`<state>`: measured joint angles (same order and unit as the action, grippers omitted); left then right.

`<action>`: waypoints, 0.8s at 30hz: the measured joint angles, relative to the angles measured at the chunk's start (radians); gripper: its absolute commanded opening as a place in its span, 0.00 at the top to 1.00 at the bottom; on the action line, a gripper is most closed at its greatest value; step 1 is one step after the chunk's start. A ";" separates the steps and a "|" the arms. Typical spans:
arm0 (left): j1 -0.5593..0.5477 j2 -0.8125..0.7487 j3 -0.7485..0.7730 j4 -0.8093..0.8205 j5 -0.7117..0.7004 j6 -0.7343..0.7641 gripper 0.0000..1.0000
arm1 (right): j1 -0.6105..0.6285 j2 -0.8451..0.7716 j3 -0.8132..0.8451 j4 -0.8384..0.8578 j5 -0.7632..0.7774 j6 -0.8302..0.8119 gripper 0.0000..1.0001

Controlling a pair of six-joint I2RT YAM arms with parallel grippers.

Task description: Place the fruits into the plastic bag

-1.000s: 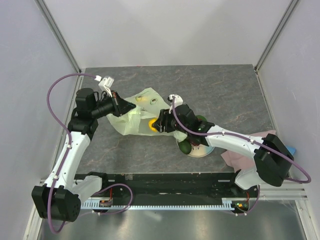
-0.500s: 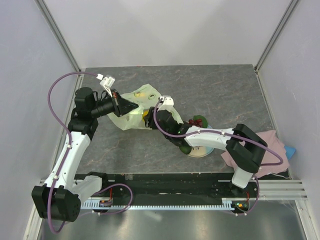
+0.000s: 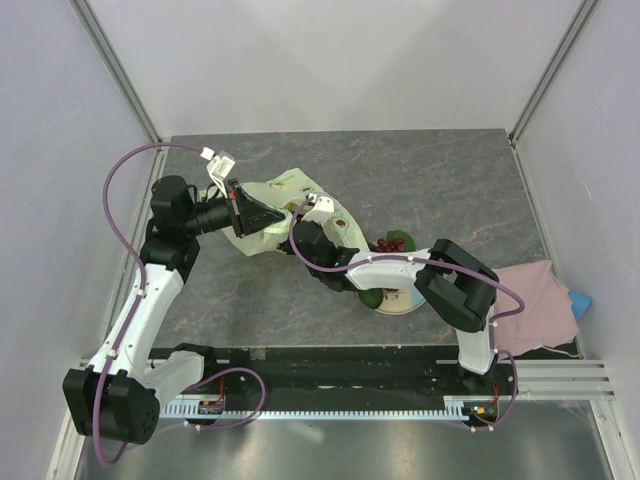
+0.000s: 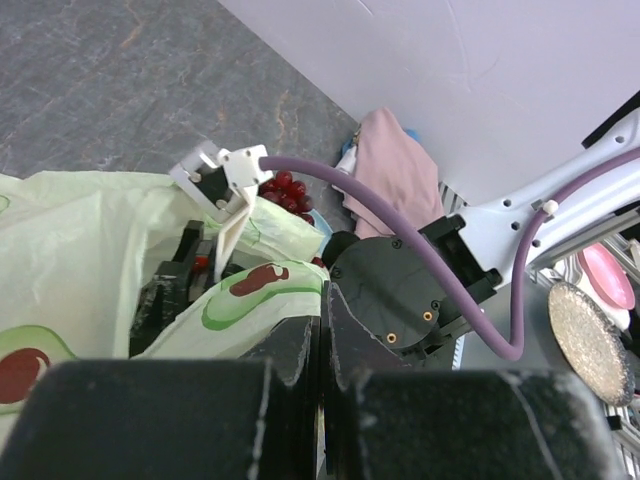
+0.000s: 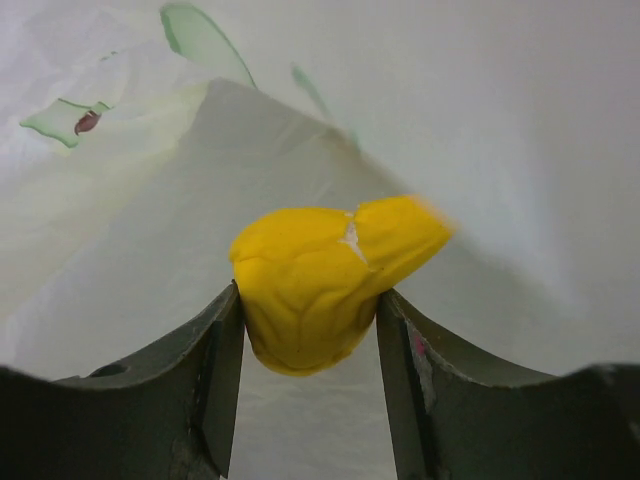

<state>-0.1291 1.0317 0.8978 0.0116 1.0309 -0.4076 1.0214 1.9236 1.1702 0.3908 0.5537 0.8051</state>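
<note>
The pale green plastic bag lies at the table's middle left. My left gripper is shut on the bag's rim and holds the mouth up. My right gripper is inside the bag, shut on the yellow fruit, with bag film all around it. From the top only the right wrist shows at the bag's mouth. The dark red grapes and a dark green avocado lie on the plate. The grapes also show in the left wrist view.
A pink cloth lies at the right near edge, with a blue item beside it. The right arm reaches across the plate. Walls enclose the table on three sides.
My right gripper has carried the yellow fruit left, deeper into the bag. The left gripper has kept its hold on the rim, lifting it slightly.
</note>
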 measured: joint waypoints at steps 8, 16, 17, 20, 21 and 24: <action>-0.002 0.000 -0.004 0.011 0.001 -0.014 0.98 | 0.000 0.022 0.046 -0.022 0.003 0.009 0.26; -0.002 0.004 -0.005 0.013 0.000 -0.015 0.98 | 0.000 0.023 0.046 -0.037 0.002 -0.001 0.18; -0.002 0.004 -0.005 0.013 0.000 -0.015 0.99 | 0.000 0.023 0.046 -0.037 0.001 -0.002 0.18; -0.002 0.005 -0.005 0.013 0.000 -0.015 0.99 | 0.000 0.023 0.046 -0.037 0.001 -0.005 0.19; -0.002 0.005 -0.005 0.013 -0.001 -0.014 0.98 | 0.000 0.023 0.046 -0.036 0.001 -0.005 0.19; -0.002 0.005 -0.005 0.013 -0.001 -0.014 0.98 | 0.000 0.023 0.045 -0.035 0.002 -0.007 0.21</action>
<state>-0.1307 1.0363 0.8932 0.0246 1.0298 -0.4221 1.0218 1.9461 1.2156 0.3553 0.5552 0.7982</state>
